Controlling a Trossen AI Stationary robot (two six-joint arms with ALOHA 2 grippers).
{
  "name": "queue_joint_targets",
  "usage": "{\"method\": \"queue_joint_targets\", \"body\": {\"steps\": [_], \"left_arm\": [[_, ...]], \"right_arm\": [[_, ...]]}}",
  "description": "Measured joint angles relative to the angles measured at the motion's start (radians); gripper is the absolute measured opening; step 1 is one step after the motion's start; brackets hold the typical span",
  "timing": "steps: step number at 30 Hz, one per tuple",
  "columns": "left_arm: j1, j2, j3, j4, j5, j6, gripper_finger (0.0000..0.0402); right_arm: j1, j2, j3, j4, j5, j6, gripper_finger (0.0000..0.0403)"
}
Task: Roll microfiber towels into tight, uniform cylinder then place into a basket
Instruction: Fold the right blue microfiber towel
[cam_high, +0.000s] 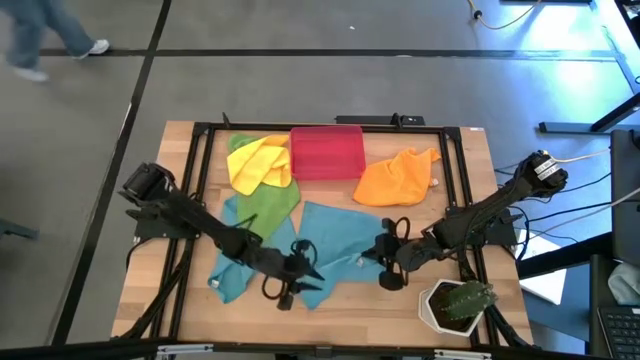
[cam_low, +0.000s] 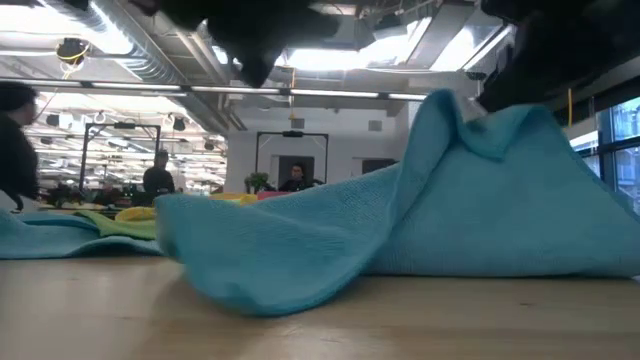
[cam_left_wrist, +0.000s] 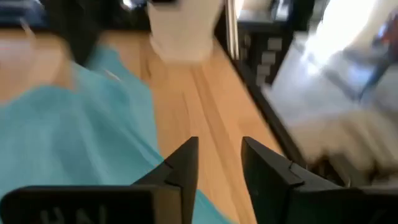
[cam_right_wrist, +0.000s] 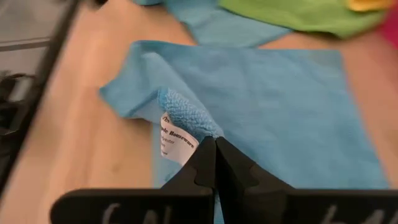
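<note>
The work is only at its beginning, as far as I can judge. My right gripper (cam_right_wrist: 214, 149) is closed on one corner of the teal towel (cam_high: 335, 240), the corner with the white label, and lifts it a little off the table (cam_high: 180, 300) — in the low view the cloth rises there like a small tent. My left gripper (cam_left_wrist: 217, 165) stands at the other near corner of this towel; its fingers are a small way apart and I see no cloth between them, only the wood and the towel edge beside one finger.

No towel is rolled yet. The second teal towel (cam_high: 232, 262) lies flat and partly under my left arm, the green towel (cam_high: 268, 205) overlaps it, the yellow towel (cam_high: 258, 165) is crumpled beside the basket, and the orange towel (cam_high: 395, 178) lies crumpled on the other side of it. So all five are left to roll and to place.

The red-pink basket (cam_high: 326, 152) stands at the far edge of the table, between the yellow and orange cloths — I see nothing inside it. The white pot (cam_high: 440, 310) near my right arm holds a green plant (cam_high: 468, 298).
</note>
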Motion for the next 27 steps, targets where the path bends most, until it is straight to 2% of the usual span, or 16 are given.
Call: {"method": "queue_joint_targets", "body": {"steps": [4, 8, 17, 20, 27], "left_arm": [[-0.048, 0.025, 0.055, -0.140, -0.080, 0.007, 0.0131], [-0.084, 0.042, 0.093, -0.283, -0.147, 0.020, 0.0138], [-0.123, 0.161, 0.151, -0.300, -0.194, 0.242, 0.0140], [-0.123, 0.197, 0.175, -0.316, -0.249, 0.304, 0.0141], [-0.123, 0.248, 0.225, -0.403, -0.295, 0.435, 0.0141]], "right_arm": [[-0.002, 0.000, 0.000, -0.079, 0.071, 0.054, 0.0005], [-0.008, 0.000, 0.000, -0.137, 0.085, 0.102, 0.0005], [-0.034, 0.001, 0.000, -0.181, 0.101, 0.128, 0.0005], [-0.035, 0.001, 0.000, -0.181, 0.101, 0.127, 0.0005], [-0.035, 0.001, 0.000, -0.199, 0.100, 0.128, 0.0005]]}}
